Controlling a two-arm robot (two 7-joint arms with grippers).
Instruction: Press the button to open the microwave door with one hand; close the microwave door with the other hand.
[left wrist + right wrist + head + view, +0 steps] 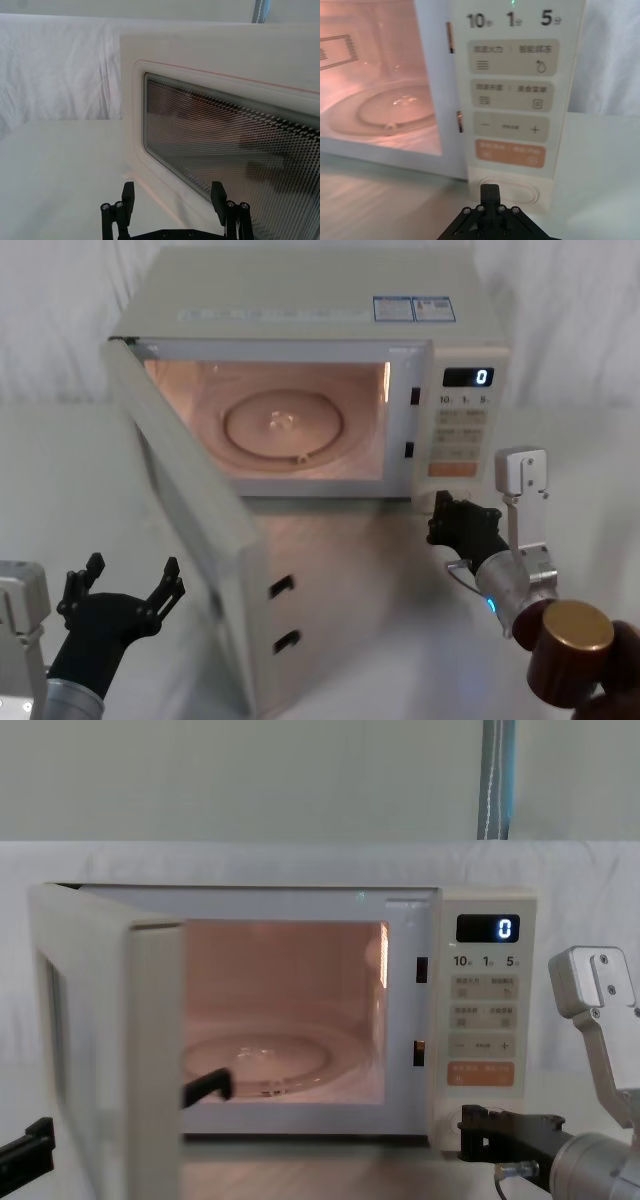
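Observation:
The cream microwave stands lit, its display reading 0. Its microwave door hangs open, swung out toward me on the left hinge. My left gripper is open at the lower left, facing the door's outer face and mesh window a short way off; its fingers hold nothing. My right gripper is shut, with its tip right at the oval button under the keypad. I cannot tell whether it touches the button.
An orange key sits just above the button. A glass turntable lies in the cavity. The right arm's brown joint cap fills the lower right. White cloth hangs behind the bare, pale table.

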